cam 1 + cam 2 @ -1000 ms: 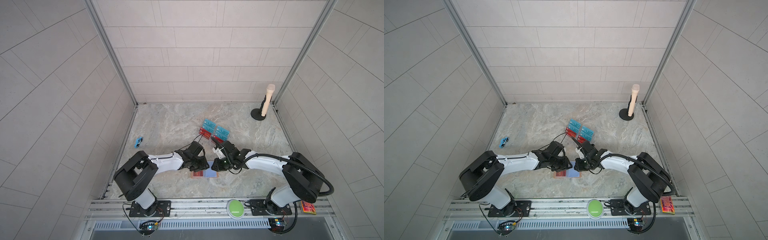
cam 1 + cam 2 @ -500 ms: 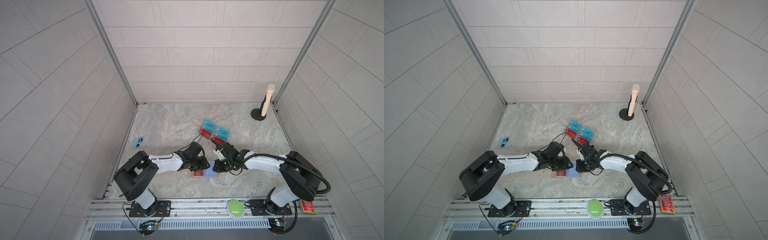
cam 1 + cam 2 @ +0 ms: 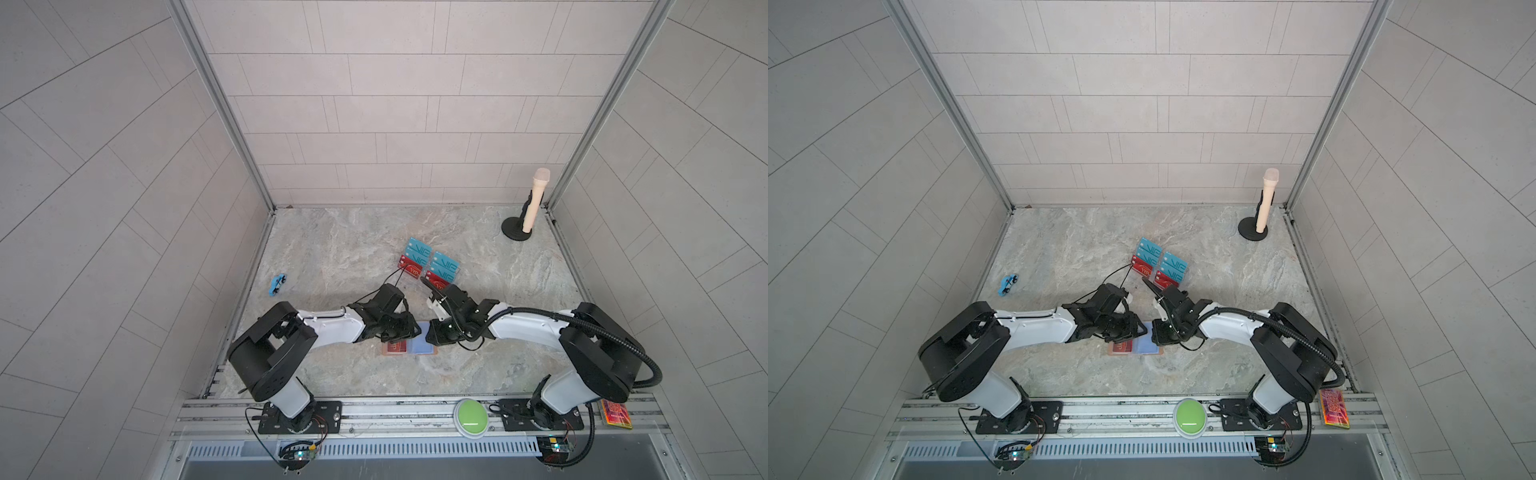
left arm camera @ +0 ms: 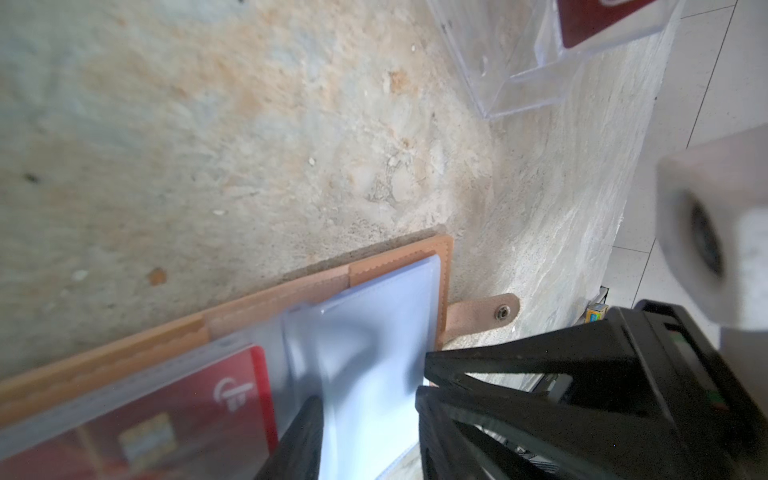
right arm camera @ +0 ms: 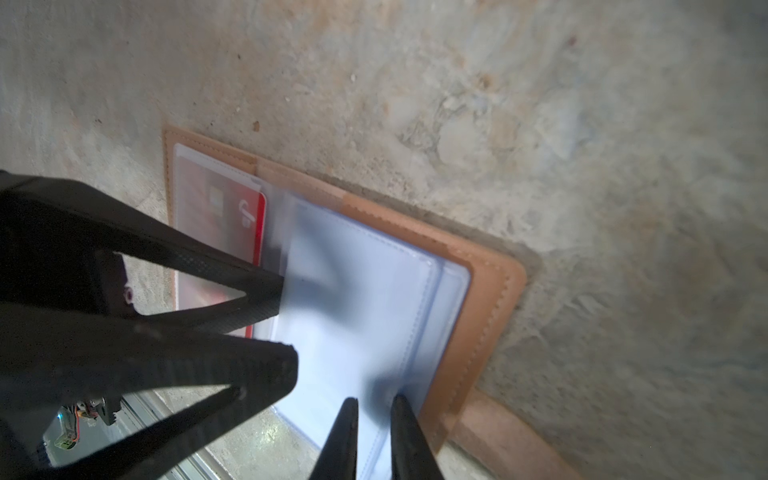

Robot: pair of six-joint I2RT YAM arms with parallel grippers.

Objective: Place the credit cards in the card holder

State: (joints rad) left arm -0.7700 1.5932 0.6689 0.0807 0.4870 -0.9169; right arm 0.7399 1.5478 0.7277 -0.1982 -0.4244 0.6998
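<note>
Right wrist view: card holder lies open on the counter, mid-frame, one red card pocketed. Right fingers, lower edge, pinch its pale-blue leaf; left fingers stand spread, released, alongside.

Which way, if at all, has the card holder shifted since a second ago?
No. The card holder keeps its spot in front of the clear card stand in a top view.
</note>
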